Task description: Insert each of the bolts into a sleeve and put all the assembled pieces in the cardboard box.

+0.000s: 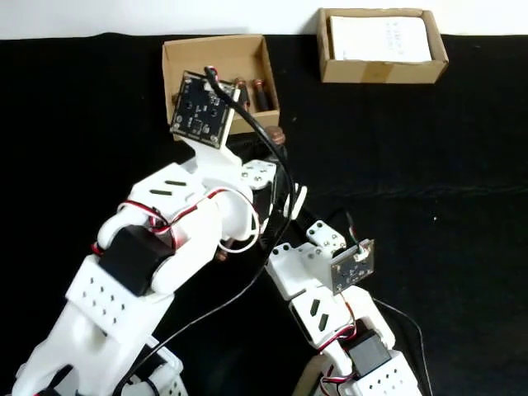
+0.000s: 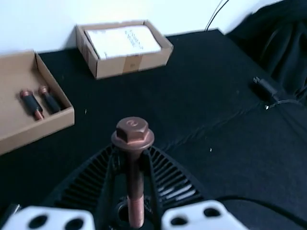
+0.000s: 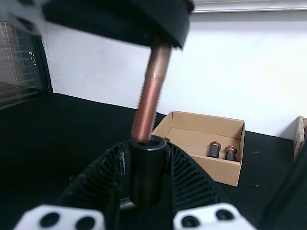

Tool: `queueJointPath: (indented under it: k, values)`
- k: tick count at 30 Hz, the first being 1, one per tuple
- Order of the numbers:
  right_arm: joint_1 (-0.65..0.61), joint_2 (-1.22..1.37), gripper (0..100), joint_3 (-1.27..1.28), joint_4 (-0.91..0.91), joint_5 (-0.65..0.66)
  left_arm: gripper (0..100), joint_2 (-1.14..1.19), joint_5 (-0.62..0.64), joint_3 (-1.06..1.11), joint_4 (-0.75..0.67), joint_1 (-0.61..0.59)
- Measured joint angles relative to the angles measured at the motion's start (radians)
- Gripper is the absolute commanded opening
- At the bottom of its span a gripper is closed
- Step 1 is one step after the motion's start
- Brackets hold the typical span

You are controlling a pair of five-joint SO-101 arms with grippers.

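Behind the black table point(image 1: 462, 206) a white wall point(image 3: 249, 62) is running, and two open boxes are sitting at the far edge. I am clamping my left pincer point(image 2: 132, 154) on a copper-coloured bolt point(image 2: 133, 135), its ribbed black fingers point(image 2: 165, 175) pressing the shank from both sides while the flanged hex head is standing proud of them. Something is stamped on the head's face, but I am failing to make it out. I am clamping my right pincer point(image 3: 146, 158) on a plain black sleeve point(image 3: 145, 175), holding it upright with its open mouth facing up. The bolt is hanging tilted over it, threaded end meeting the sleeve's mouth. The cardboard box point(image 1: 172, 66) is lying just beyond my left arm, and three assembled pieces point(image 2: 31, 103) are lying in it, two of them side by side, copper heads showing at the ends of black sleeves. The second box point(image 1: 379, 72) is sitting apart, farther along the far edge, and a white sheet point(image 1: 379, 37) is lying in it; its print is showing too faint to read.
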Motion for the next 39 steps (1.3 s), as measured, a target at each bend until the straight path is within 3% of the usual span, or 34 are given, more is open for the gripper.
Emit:
queueJointPath:
  k: [10, 22, 39]
  values:
    - [0.044, 0.0, 0.8, 0.0, 0.0, 0.003, 1, 0.002, 0.0, 0.049, -0.005, -0.003]
    - [0.048, 0.0, 0.8, 0.0, 0.0, 0.003, 1, 0.06, -0.002, 0.057, -0.127, -0.002]
    - [0.044, 0.002, 0.8, 0.0, 0.002, 0.003, 1, 0.091, -0.005, 0.054, -0.084, -0.005]
